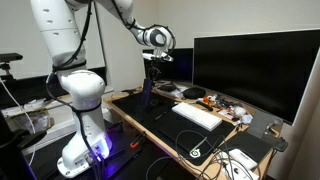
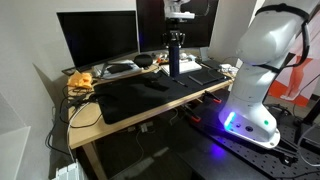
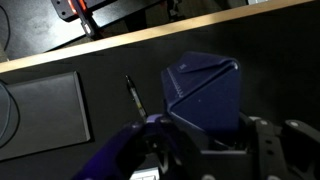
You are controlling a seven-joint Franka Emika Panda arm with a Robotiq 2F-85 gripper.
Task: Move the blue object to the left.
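Observation:
The blue object (image 3: 205, 92) is a tall dark-blue box with a folded, angular top. My gripper (image 3: 205, 140) is shut on it, one finger on each side. In both exterior views the gripper (image 1: 150, 72) (image 2: 175, 45) points straight down over the black desk mat (image 1: 160, 120) (image 2: 150, 100). The blue object (image 1: 147, 95) (image 2: 174, 64) hangs upright below it, its bottom above the mat.
A large monitor (image 1: 255, 70) (image 2: 98, 40) stands at the back of the wooden desk. A white keyboard (image 1: 197, 115), a pen (image 3: 132, 92), a grey pad (image 3: 45, 110), a black remote (image 2: 155, 85) and cluttered items (image 2: 80, 80) lie around. The robot's white base (image 2: 255, 90) stands beside the desk.

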